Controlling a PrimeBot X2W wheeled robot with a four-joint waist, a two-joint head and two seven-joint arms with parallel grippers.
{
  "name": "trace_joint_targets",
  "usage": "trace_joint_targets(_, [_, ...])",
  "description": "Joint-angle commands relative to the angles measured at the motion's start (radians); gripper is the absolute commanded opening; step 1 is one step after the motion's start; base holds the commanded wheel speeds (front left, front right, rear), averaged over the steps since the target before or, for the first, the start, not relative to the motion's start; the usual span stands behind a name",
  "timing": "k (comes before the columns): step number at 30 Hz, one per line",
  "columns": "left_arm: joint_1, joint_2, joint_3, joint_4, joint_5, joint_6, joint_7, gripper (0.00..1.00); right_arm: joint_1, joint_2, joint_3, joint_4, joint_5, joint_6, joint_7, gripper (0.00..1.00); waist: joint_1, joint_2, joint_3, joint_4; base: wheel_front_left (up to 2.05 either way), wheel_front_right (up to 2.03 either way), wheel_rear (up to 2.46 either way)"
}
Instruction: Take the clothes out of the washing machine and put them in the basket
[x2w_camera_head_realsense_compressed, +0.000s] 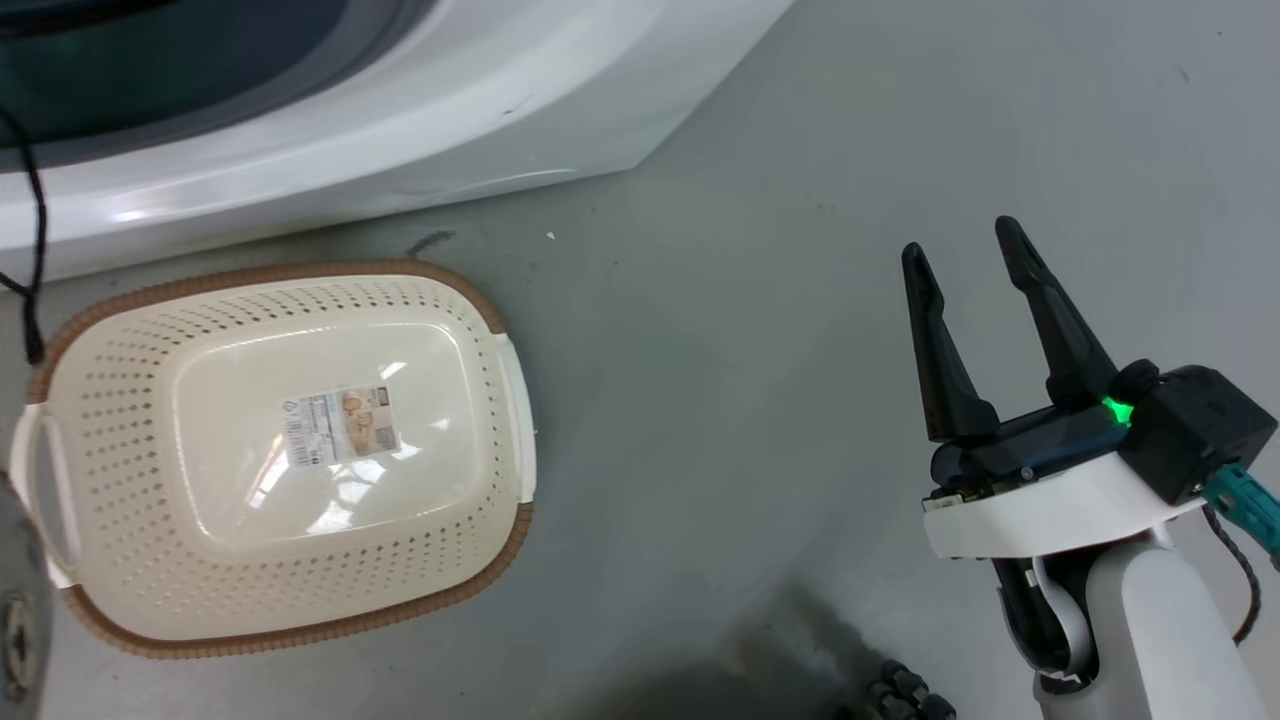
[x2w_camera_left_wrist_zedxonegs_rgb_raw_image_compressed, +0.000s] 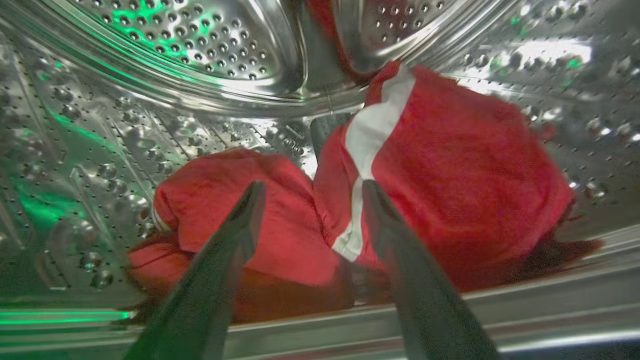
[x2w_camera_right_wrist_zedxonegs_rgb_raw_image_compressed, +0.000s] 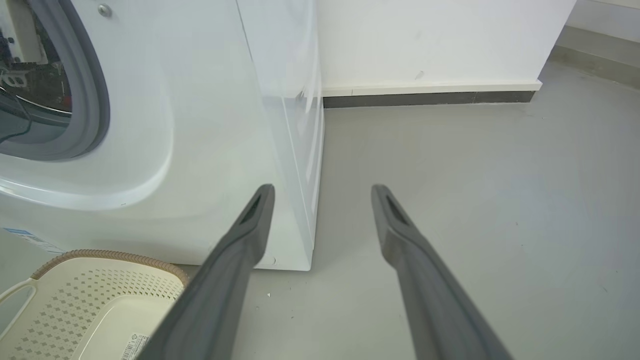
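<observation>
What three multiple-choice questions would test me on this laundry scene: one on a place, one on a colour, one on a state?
1. Where are the clothes?
A. on a table
B. in the steel drum
C. on a hanger

2. What colour is the band on one garment?
A. blue
B. yellow
C. white

3. How is the left gripper set?
A. open
B. shut on cloth
C. shut on nothing

Answers: 1 B, the red fabric lies against perforated steel. 2 C, a white stripe crosses the red. 3 A, its jaws stand wide apart in front of the fabric.
</observation>
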Motion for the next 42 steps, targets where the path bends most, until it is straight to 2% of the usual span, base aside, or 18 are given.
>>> trace_joint_targets(1, [-0.042, 0.022, -0.007, 0.014, 0.006, -0.009, 0.043, 1.00, -0.004, 0.003, 0.009, -0.008, 0.007, -0.001, -0.007, 1.00, -0.0001, 0.0000, 0.035, -0.028, 0.00, 0.00, 0.00])
trace_joint_targets(14, [-0.153, 0.161, -0.047, 0.082, 0.039, -0.025, 0.292, 1.00, 0.021, 0.003, 0.054, -0.037, 0.039, -0.001, -0.016, 1.00, -0.0001, 0.0000, 0.126, -0.097, 0.00, 0.00, 0.00])
trace_joint_targets(21, [-0.156, 0.205, -0.070, 0.084, 0.059, -0.022, 0.379, 1.00, 0.029, 0.003, 0.077, -0.038, 0.054, -0.001, -0.018, 1.00, -0.0001, 0.0000, 0.144, -0.114, 0.00, 0.00, 0.00])
trace_joint_targets(22, [-0.158, 0.211, -0.078, 0.079, 0.063, -0.024, 0.388, 0.48, 0.028, 0.003, 0.080, -0.036, 0.056, -0.001, -0.018, 1.00, -0.0001, 0.0000, 0.146, -0.117, 0.00, 0.00, 0.00])
trace_joint_targets(23, [-0.163, 0.217, -0.082, 0.068, 0.067, -0.024, 0.383, 0.28, 0.028, 0.003, 0.082, -0.035, 0.056, -0.001, -0.018, 1.00, -0.0001, 0.0000, 0.147, -0.119, 0.00, 0.00, 0.00])
trace_joint_targets(24, [-0.164, 0.223, -0.090, 0.058, 0.076, -0.025, 0.377, 0.00, 0.027, 0.003, 0.086, -0.033, 0.057, -0.001, -0.017, 1.00, -0.0001, 0.0000, 0.147, -0.121, 0.00, 0.00, 0.00])
trace_joint_targets(28, [-0.174, 0.229, -0.108, 0.028, 0.089, -0.017, 0.358, 0.00, 0.019, 0.003, 0.094, -0.029, 0.061, -0.001, -0.017, 1.00, -0.0001, 0.0000, 0.151, -0.129, 0.00, 0.00, 0.00])
trace_joint_targets(33, [-0.191, 0.242, -0.116, -0.004, 0.098, -0.005, 0.280, 0.00, 0.008, 0.003, 0.097, -0.018, 0.068, -0.001, -0.021, 1.00, -0.0001, 0.0000, 0.148, -0.133, 0.00, 0.00, 0.00])
trace_joint_targets(36, [-0.201, 0.242, -0.128, -0.019, 0.106, -0.002, 0.218, 0.00, 0.001, 0.003, 0.098, -0.010, 0.071, -0.001, -0.021, 1.00, -0.0001, 0.0000, 0.144, -0.132, 0.00, 0.00, 0.00])
trace_joint_targets(42, [-0.184, 0.217, -0.127, -0.045, 0.097, 0.030, 0.039, 0.00, -0.007, 0.003, 0.093, 0.007, 0.076, -0.001, -0.026, 1.00, -0.0001, 0.0000, 0.109, -0.129, 0.00, 0.00, 0.00])
